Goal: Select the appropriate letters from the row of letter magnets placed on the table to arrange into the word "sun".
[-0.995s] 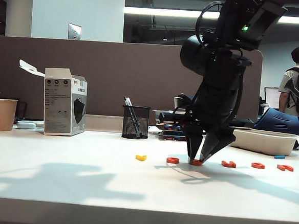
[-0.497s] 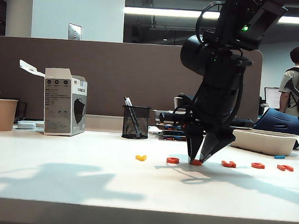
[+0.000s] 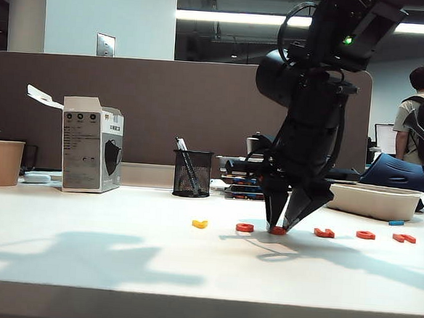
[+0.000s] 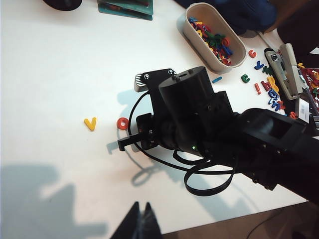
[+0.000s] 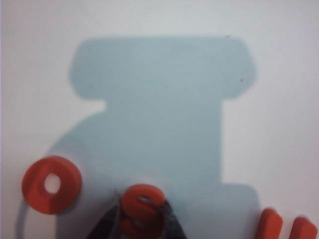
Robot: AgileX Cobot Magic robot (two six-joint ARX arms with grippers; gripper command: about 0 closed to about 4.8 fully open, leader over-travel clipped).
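I see my right gripper (image 5: 142, 219) pinching the flat orange-red S (image 5: 143, 205), lying on the bench (image 3: 118, 254); left gripper (image 4: 141, 224) closed overhead.

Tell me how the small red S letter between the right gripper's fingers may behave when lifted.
The S letter looks like thick moulded plastic, so it is probably stiff and light. It lies flat on the table, so rolling seems unlikely. Its rounded, smooth edges sit between the narrow fingers of the right gripper, so it might slip or twist.
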